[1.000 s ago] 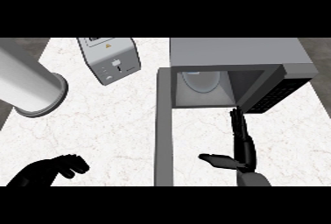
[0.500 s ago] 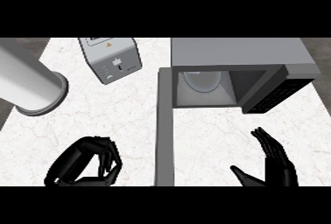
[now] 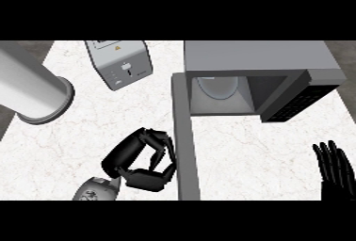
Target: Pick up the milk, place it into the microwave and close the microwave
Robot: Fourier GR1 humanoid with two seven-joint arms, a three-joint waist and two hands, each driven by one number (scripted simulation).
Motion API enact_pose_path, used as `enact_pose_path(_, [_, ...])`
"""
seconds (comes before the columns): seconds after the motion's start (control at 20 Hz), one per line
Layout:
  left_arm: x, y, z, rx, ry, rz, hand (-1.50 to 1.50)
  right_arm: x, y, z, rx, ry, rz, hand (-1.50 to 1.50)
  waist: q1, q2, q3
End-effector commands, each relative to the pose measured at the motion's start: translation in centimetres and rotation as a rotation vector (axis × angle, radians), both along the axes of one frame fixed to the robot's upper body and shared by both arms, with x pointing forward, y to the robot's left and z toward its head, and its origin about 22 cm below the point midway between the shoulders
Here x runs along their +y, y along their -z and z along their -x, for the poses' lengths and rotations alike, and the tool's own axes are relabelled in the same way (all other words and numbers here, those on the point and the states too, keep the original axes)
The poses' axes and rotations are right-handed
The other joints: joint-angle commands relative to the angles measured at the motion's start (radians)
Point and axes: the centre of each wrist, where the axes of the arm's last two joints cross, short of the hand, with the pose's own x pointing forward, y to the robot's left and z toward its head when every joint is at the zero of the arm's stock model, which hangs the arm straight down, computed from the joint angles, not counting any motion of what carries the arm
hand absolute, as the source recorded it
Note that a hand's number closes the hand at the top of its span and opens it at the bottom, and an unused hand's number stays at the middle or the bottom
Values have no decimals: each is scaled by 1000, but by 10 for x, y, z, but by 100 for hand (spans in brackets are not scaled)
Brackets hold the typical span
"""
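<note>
The left hand (image 3: 139, 162) had moved up beside the open microwave door (image 3: 183, 136), fingers curled on nothing visible, while the right hand (image 3: 336, 167) had withdrawn, fingers spread, so the milk was likely inside and the door next.

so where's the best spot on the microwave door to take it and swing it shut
Probably the free end of the microwave door, nearest the robot, from its left face. The door stands wide open, edge-on, hinged at the microwave's front left corner, so a push there towards the right should swing it closed. The left hand is already curled beside that face.
</note>
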Motion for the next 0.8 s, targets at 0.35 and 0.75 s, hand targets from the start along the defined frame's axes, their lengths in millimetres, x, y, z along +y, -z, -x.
enact_pose_path(0.35, [-97,53,1,72,60,-181,150,-4,-47,-11,-100,-67,26,-150,-30,9,-1])
enact_pose_path(0.75, [-134,40,-13,148,98,-255,-150,-2,-79,-12,-128,-234,-6,-150,-98,19,-2])
